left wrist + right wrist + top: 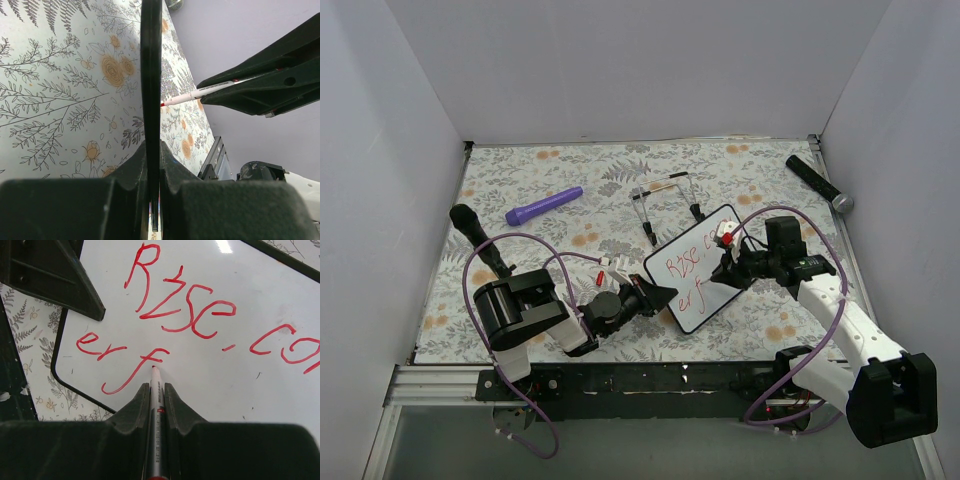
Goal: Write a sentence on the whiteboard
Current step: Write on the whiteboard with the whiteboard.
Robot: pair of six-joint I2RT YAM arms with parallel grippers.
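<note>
Left gripper (pixel 152 150) clamps the whiteboard (pixel 240 370); right gripper (pixel 156 390) pinches a marker (pixel 156 410) at the red sentence (pixel 187 307).

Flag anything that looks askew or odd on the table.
The whiteboard sits diagonal, clamped by its edge in the left gripper, while the wire stand behind it stands bare. The sentence slants, and its second line opens with a lone "er". A stray red dash follows "Rise".

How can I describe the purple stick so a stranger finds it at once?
On the flowered table cover, look to the far left. The purple stick lies flat, left of the wire stand. Unlike the purple cables, it is thick and straight.
</note>
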